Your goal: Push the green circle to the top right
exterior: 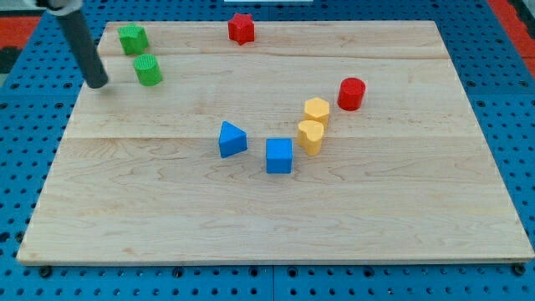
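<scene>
The green circle (148, 70) is a small green cylinder near the board's top left. My tip (98, 84) is at the end of the dark rod, to the view's left of the green circle and slightly below it, with a clear gap between them. A second green block (132, 38), star-like in shape, sits just above and left of the circle.
A red star block (241, 28) sits at the top centre. A red cylinder (352, 93) is right of centre. Two yellow blocks (316, 109) (310, 136), a blue cube (279, 155) and a blue triangle (231, 139) sit mid-board. The wooden board (401, 226) lies on a blue pegboard.
</scene>
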